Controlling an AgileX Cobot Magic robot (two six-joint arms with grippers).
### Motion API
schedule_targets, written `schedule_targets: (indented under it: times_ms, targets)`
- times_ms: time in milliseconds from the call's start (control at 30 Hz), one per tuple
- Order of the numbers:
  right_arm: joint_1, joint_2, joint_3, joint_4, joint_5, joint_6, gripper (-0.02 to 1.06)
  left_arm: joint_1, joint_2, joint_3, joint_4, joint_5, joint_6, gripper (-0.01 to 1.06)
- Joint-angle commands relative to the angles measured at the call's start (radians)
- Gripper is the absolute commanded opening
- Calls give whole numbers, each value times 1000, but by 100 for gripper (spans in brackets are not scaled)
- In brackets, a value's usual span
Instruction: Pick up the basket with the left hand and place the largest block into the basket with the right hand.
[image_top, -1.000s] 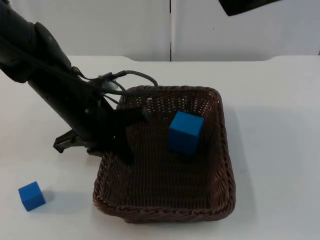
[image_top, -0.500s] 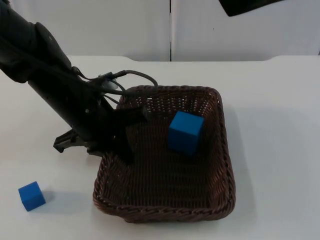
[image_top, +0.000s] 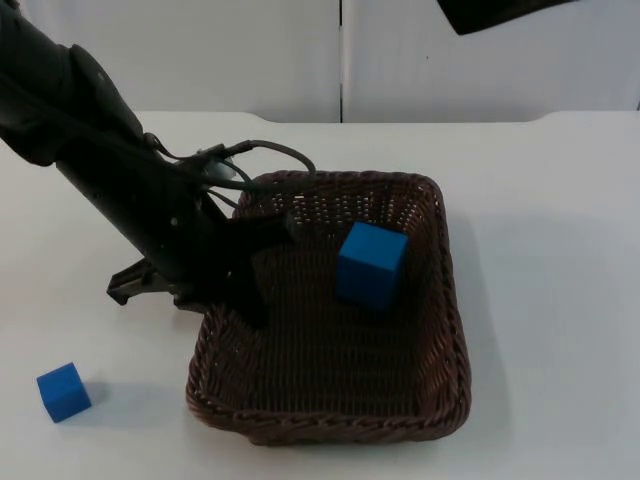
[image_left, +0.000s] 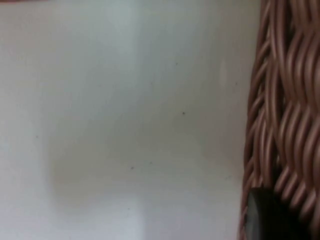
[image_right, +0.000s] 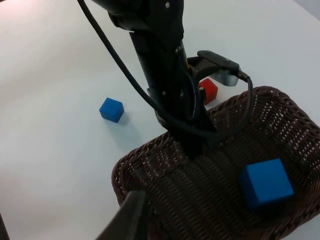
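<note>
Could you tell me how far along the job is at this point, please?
Done: the large blue block already lies inside the basket. In hand: the left hand grips the basket's left rim, one finger inside and one outside the wall. The right hand waits above the basket, holding nothing. The small blue block and a red block sit on the table. Left: seemingly nothing.

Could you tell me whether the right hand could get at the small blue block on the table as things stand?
Probably yes: the small blue block lies alone on the white table, outside the basket that the left hand grips; the right hand is above.
</note>
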Motion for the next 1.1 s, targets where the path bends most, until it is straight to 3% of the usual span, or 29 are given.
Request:
schedule_targets:
  times_ms: [0, 67, 133, 167, 200, 567, 700, 1067]
  targets:
    - [-5, -10, 4, 1, 4, -1, 105, -7, 0, -4, -27, -2, -1, 26]
    - [-5, -10, 4, 1, 6, -1, 105, -7, -3, -4, -38, 8, -1, 54]
    - [-5, -10, 4, 1, 6, -4, 105, -7, -4, -4, -72, 22, 23, 88]
    - [-5, -10, 4, 1, 6, -4, 105, -7, -4, -4, -72, 22, 23, 88]
    - [-5, -10, 4, 1, 6, -4, 105, -4, -8, -4, -75, 22, 40, 103]
    - [-5, -21, 4, 1, 10, -4, 105, -3, -150, -4, 32, -52, 64, 105]
    - [-5, -49, 4, 1, -2, -8, 105, -3, -233, -4, 146, -68, -12, 105]
    - [-5, -168, 4, 1, -23, -2, 105, -5, -365, 2, 212, -22, -30, 105]
